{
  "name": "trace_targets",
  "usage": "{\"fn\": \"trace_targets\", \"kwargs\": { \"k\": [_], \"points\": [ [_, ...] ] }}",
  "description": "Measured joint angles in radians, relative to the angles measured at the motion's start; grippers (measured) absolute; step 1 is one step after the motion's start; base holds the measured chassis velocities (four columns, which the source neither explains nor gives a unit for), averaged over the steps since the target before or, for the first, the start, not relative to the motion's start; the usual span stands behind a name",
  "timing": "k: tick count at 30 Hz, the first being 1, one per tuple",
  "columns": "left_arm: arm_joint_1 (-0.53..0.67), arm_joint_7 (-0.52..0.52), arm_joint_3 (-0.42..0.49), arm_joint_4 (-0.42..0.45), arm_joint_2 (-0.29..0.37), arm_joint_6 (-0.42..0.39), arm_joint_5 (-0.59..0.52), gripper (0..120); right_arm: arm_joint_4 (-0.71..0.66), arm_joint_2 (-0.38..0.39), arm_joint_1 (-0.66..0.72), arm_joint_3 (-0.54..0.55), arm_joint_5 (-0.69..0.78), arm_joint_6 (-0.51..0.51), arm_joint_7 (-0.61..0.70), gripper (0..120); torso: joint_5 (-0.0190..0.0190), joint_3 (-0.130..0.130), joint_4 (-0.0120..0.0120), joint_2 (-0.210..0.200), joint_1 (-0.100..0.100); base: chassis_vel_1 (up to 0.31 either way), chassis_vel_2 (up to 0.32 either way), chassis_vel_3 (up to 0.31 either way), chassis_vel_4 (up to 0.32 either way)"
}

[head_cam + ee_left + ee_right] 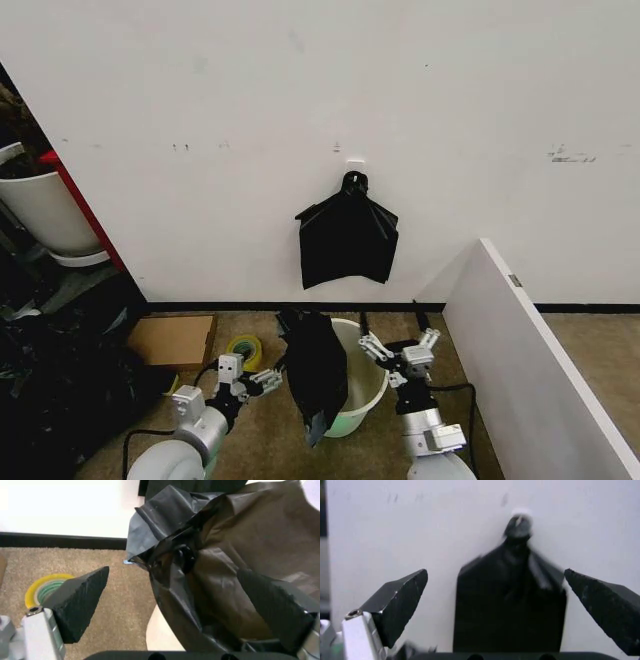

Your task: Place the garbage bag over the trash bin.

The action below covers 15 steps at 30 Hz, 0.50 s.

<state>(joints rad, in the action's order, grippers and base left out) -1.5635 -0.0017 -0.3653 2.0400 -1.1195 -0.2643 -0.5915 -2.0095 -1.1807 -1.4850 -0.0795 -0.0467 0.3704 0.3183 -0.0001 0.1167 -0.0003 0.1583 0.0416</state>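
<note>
The left gripper (262,381) sits low on the carpet side of the bin, its fingers spread wide with nothing between them; in the left wrist view its dark ridged pads (82,602) stand far apart, one clear over the carpet, the other right up against the crinkled plastic without closing on it. The right gripper (385,362) hangs at the far rim of the bin, on the side towards the white panel, also spread open and empty. In the right wrist view its two pads (400,603) frame the wall ahead.

Between the two grippers stands the trash bin (362,385), small, round and white with a green tint near its base. The garbage bag (312,370) is draped over the bin's left rim, bunched up and hanging down its outer side, about half of the bin's mouth still uncovered.

A roll of yellow tape (244,351) lies on the carpet beside a flat piece of cardboard (174,339). On the wall above hangs a bundle of black bags (347,240), knotted on a small white hook (355,160). No writing or label can be read anywhere.
</note>
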Motion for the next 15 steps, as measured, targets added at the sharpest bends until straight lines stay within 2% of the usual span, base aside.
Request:
{"fn": "trace_targets", "kwargs": {
  "k": [3, 6, 7, 9, 11, 15],
  "points": [
    [-0.009, 0.004, -0.002, -0.008, -0.012, 0.017, 0.008, 100, -0.011, 0.027, 0.016, 0.029, 0.070, -0.131, -0.030, 100, 0.0001, 0.000, 0.0000, 0.000, 0.000, 0.000, 0.000, 0.000, 0.000],
    [-0.026, 0.008, -0.007, -0.011, -0.013, 0.036, 0.024, 100, -0.067, 0.068, 0.063, 0.100, 0.245, -0.390, -0.032, 100, -0.0001, 0.000, 0.0001, 0.000, 0.000, 0.000, 0.000, 0.000, 0.000],
    [-0.026, 0.008, -0.007, -0.011, -0.013, 0.036, 0.024, 100, -0.067, 0.068, 0.063, 0.100, 0.245, -0.390, -0.032, 100, -0.0001, 0.000, 0.0001, 0.000, 0.000, 0.000, 0.000, 0.000, 0.000],
    [-0.023, 0.009, -0.006, -0.009, -0.007, 0.041, 0.028, 100, -0.082, 0.074, 0.104, 0.131, 0.325, -0.516, -0.033, 100, 0.0001, 0.000, 0.0005, 0.000, 0.000, 0.000, 0.000, 0.000, 0.000],
    [-0.020, 0.009, -0.008, -0.006, -0.002, 0.045, 0.028, 100, -0.076, 0.073, 0.137, 0.143, 0.354, -0.597, -0.030, 100, -0.0001, 0.000, -0.0001, 0.000, 0.000, 0.000, 0.000, 0.000, 0.000],
    [-0.033, 0.009, -0.013, 0.004, 0.001, 0.053, 0.033, 100, -0.049, 0.068, 0.173, 0.145, 0.359, -0.676, -0.019, 99, 0.0001, 0.000, 0.0003, 0.000, 0.000, 0.000, 0.000, 0.000, 0.000]
  ]
}}
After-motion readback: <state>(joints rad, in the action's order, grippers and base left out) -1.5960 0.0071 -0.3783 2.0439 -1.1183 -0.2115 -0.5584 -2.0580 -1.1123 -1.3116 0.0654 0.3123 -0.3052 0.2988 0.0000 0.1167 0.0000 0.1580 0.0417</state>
